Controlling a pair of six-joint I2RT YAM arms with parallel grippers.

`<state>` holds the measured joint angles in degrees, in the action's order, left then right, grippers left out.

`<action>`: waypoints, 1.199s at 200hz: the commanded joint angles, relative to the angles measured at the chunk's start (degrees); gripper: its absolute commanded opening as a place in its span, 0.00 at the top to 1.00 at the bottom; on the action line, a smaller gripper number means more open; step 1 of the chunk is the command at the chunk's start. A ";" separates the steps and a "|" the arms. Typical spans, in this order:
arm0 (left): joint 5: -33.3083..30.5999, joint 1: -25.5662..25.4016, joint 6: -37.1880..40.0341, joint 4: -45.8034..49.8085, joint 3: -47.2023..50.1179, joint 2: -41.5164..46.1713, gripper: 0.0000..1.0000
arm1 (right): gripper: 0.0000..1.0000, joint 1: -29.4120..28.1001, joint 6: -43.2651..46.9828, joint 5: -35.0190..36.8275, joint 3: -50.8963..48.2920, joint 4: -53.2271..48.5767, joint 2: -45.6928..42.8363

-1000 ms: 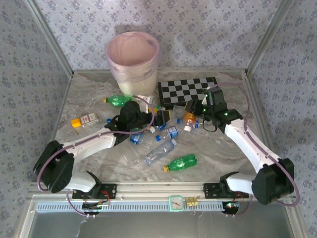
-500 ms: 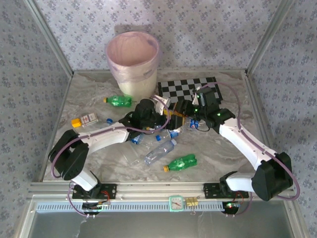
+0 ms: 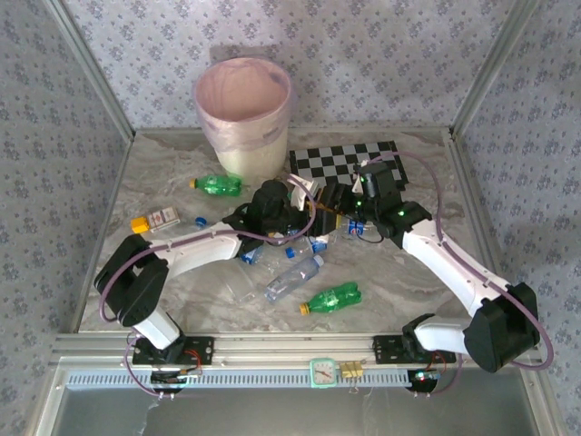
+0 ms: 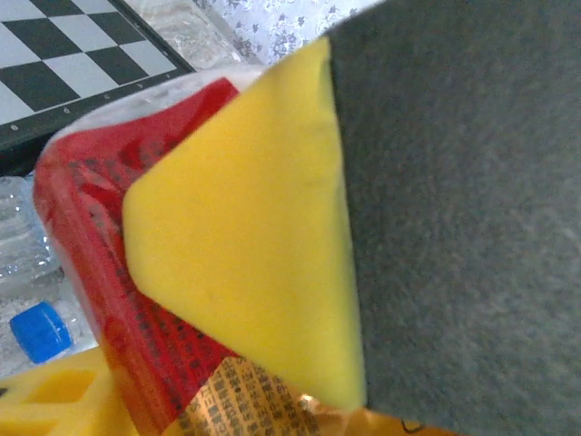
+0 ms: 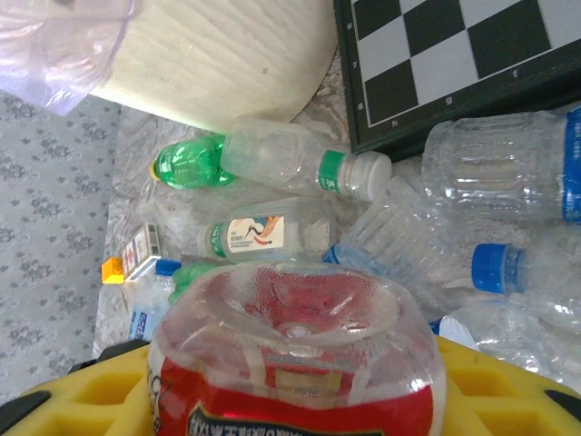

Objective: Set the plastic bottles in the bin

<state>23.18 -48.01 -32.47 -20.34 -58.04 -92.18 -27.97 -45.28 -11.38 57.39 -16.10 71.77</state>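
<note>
- My right gripper (image 5: 290, 404) is clenched on a clear red-labelled bottle (image 5: 295, 336). Its yellow pads (image 5: 54, 400) press in from both sides, and the bottle's dimpled base faces my wrist camera.
- My left gripper (image 3: 292, 211) sits right against that same bottle. One yellow pad (image 4: 245, 227) lies over the red label, but I cannot tell whether these jaws have clamped down or only rest there.
- Seen from above, the two grippers meet nose to nose at mid-table, just in front of the near edge of the chessboard (image 3: 349, 163). The bottle sits between them and outside the bin.
- Just beyond my right grip lies a jumble of clear bottles, one with a blue cap (image 5: 497, 268) and one with a white cap over a green band (image 5: 300, 159). A smaller bottle with a pictured label (image 5: 259, 236) lies nearer to me.
- Further out on the marble table (image 3: 408, 291), a long clear bottle (image 3: 295, 279) and a green bottle (image 3: 331, 298) lie near the front. Another green one (image 3: 218, 185) lies by the foot of the bin.
- A small yellow-and-white carton (image 3: 156, 220) lies off to the left.
- The bin (image 3: 243, 109) stands upright at the back, touching the chessboard's left corner, with its pinkish liner folded over the rim.
</note>
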 commanded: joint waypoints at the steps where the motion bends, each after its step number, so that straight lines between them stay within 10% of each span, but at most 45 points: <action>1: 0.49 -0.13 0.39 -1.37 -1.30 -0.68 0.45 | 0.46 -1.19 -1.48 -0.77 -0.34 0.57 -1.26; 132: -11.48 4.44 3.05 4.97 3.98 9.16 0.54 | 0.17 9.18 0.86 2.78 -3.02 -5.61 -9.42; 240: -13.11 23.48 21.05 26.48 -36.71 3.37 0.56 | 0.00 7.83 0.66 3.92 -8.01 -4.03 -6.82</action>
<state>11.81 -27.27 -16.58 0.54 -86.78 -84.62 -18.74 -45.63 -8.80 49.63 -19.49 64.69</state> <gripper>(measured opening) 0.503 0.997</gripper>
